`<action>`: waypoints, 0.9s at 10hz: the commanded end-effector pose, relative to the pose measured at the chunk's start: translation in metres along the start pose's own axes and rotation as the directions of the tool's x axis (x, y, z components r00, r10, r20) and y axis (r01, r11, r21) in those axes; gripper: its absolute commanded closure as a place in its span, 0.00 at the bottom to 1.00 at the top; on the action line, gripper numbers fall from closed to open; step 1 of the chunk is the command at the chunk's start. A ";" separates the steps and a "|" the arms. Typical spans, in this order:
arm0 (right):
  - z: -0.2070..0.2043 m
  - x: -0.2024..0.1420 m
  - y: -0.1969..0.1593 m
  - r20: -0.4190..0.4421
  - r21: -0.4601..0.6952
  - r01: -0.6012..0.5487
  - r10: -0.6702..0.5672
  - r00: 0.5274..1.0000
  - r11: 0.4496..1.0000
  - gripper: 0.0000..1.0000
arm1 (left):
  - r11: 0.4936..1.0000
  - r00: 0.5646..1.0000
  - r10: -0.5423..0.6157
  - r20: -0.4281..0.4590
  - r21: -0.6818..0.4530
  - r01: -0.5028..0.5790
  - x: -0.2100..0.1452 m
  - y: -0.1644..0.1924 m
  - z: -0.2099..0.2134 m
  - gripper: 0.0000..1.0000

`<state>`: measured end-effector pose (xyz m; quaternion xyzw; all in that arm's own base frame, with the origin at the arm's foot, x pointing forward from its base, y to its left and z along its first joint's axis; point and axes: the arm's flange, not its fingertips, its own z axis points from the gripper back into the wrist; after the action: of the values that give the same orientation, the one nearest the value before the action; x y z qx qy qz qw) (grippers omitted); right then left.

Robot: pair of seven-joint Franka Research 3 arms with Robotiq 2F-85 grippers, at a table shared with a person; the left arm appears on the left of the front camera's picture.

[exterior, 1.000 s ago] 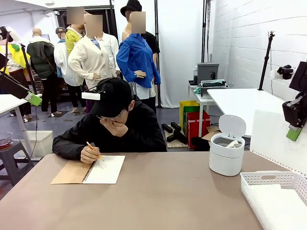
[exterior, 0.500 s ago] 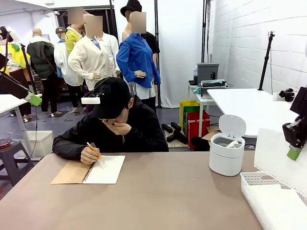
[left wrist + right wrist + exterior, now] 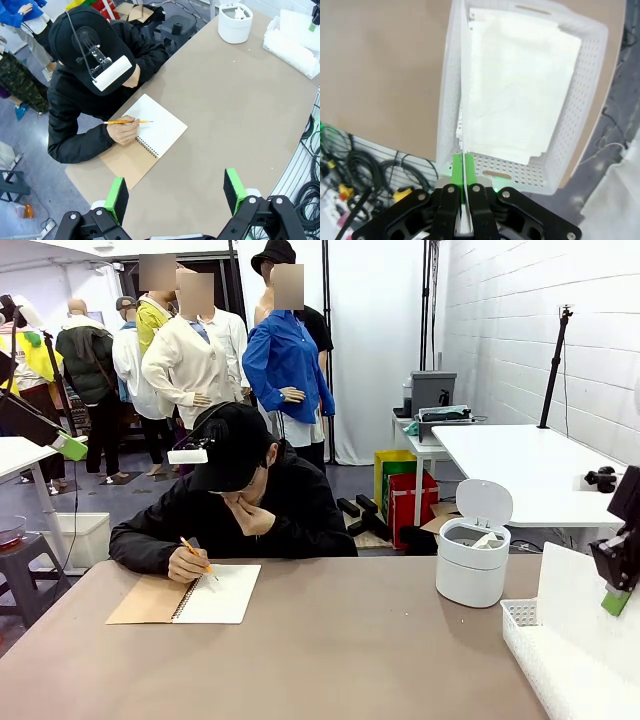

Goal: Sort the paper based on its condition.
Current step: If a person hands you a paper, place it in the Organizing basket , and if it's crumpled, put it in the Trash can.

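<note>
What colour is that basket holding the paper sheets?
White: the basket has perforated walls, clearest in the right wrist view.

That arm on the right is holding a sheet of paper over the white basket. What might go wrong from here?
1. The right gripper pinches the sheet by one edge only, so it hangs down over the white basket. Once released, it might lean against a wall or tip over the rim rather than lie flat on the stack inside.
2. If lowered further, the thin sheet could buckle and crease against that stack.
</note>
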<state>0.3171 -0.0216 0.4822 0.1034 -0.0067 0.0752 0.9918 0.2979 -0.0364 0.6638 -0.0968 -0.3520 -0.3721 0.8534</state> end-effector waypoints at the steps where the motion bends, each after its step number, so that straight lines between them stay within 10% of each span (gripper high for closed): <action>1: -0.020 -0.005 -0.004 0.035 0.020 0.036 -0.037 0.999 0.999 1.00 | 1.000 1.000 0.003 0.004 0.003 -0.003 -0.001 0.001 0.000 0.00; 9: -0.072 -0.013 0.002 0.083 0.095 0.132 -0.140 0.987 0.987 1.00 | 1.000 1.000 0.003 0.004 0.003 -0.003 -0.001 0.001 0.000 0.00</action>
<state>0.3396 -0.0234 0.4572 0.1444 -0.0365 0.0119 0.9888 0.2979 -0.0364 0.6639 -0.0968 -0.3520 -0.3721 0.8534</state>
